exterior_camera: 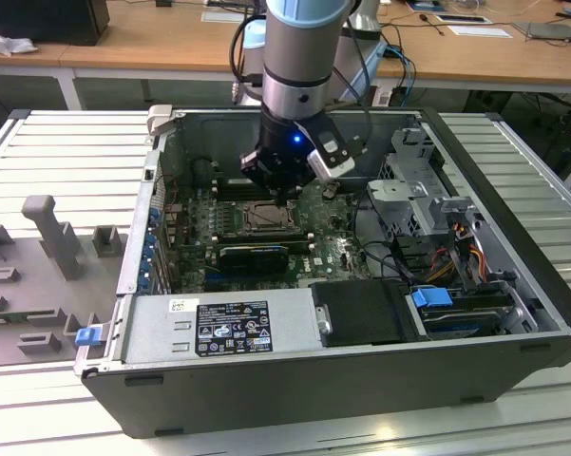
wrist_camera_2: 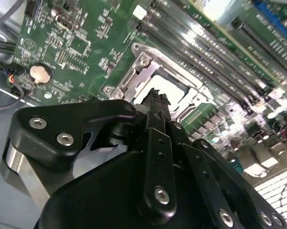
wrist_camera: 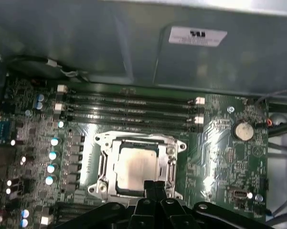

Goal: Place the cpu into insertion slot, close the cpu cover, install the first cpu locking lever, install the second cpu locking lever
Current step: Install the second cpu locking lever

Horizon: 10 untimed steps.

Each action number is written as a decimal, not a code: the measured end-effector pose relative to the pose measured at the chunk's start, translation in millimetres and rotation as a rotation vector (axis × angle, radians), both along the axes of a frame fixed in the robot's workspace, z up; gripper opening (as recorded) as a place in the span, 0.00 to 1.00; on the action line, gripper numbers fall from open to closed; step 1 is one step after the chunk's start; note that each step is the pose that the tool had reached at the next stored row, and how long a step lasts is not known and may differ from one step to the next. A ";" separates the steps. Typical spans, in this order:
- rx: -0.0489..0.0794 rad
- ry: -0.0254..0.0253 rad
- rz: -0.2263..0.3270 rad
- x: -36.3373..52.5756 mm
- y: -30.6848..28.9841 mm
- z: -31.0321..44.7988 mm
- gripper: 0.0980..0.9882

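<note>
Right now: gripper (wrist_camera: 153,187) fingers pinched together, empty, hovering just over the socket edge.

One cpu (wrist_camera: 136,168) already lies flat in the one insertion slot (wrist_camera: 103,168), one cpu cover (wrist_camera: 174,167) framing it. Chip: light, rigid, fragile, so I'd touch edges only. Cover: thin springy metal.

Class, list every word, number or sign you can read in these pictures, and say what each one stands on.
No text can be quoted.
Black sticker on the grey box: white print, too small to read.
Small white sticker beside it: too small to read.
White sticker on the case wall: dark marks, blurred.
Green board: fine white print, too small to read.
</note>
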<state>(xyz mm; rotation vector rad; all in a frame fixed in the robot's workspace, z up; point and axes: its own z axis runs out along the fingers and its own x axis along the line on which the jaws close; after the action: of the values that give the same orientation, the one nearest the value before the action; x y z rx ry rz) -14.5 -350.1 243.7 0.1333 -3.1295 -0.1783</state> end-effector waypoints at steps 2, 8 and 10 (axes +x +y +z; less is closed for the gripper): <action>0.000 0.0004 0.000 0.0 -4.6 -0.9 0.01; 0.005 0.0039 0.007 -0.9 -16.0 -7.1 0.01; 0.012 0.0039 0.010 -2.3 -23.5 -8.2 0.01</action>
<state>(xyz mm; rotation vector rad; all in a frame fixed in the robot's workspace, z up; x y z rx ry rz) -16.8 -373.6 235.5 0.1487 -3.1238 -0.1971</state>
